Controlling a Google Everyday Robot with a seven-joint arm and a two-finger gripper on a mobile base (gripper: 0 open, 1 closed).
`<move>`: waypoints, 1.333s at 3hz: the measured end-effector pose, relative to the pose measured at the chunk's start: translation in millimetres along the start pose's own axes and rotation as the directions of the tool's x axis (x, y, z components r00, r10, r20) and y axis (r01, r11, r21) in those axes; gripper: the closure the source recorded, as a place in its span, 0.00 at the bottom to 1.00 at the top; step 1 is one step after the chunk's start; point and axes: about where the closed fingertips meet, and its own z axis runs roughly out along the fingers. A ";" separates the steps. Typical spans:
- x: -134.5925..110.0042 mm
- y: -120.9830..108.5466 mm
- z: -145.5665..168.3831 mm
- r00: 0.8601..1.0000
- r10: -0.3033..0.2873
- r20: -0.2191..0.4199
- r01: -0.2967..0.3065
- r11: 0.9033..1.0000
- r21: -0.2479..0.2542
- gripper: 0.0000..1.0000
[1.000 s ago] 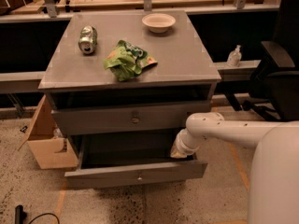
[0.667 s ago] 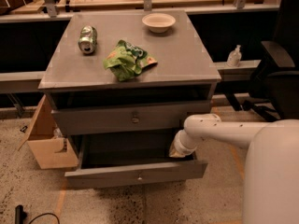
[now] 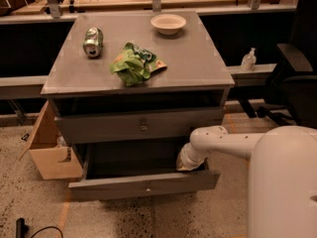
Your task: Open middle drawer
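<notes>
The grey cabinet point(image 3: 208, 68) shows two drawer fronts. The upper front point(image 3: 99, 128) with a round knob point(image 3: 143, 127) is partly pulled out. Below it the middle drawer point(image 3: 109, 188) is pulled out, its front and small knob point(image 3: 147, 187) facing me and its dark inside exposed. My white arm point(image 3: 233, 144) reaches in from the right. The gripper point(image 3: 185, 163) is down inside the right end of this open drawer, just behind its front. No lower drawer front shows.
On the cabinet top lie a tipped can point(image 3: 92, 41), a green chip bag point(image 3: 134, 63) and a white bowl point(image 3: 168, 23). A cardboard box point(image 3: 49, 150) stands left of the cabinet. A black chair point(image 3: 294, 78) stands at the right. A cable point(image 3: 29, 229) lies on the floor.
My arm has shifted slightly left, with the gripper still inside the drawer. The drawer stays pulled out about as far as before.
</notes>
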 end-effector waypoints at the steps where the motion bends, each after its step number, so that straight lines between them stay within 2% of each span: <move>1: -3.4 0.4 14.2 0.999 -0.038 0.013 0.038 0.999 -0.034 1.00; 2: -10.3 7.4 25.8 0.997 -0.039 0.060 0.046 0.992 -0.119 1.00; 3: -20.0 25.5 22.2 0.996 0.003 0.084 0.013 0.980 -0.197 1.00; 4: -21.5 30.2 21.0 0.996 0.015 0.084 0.003 0.978 -0.210 1.00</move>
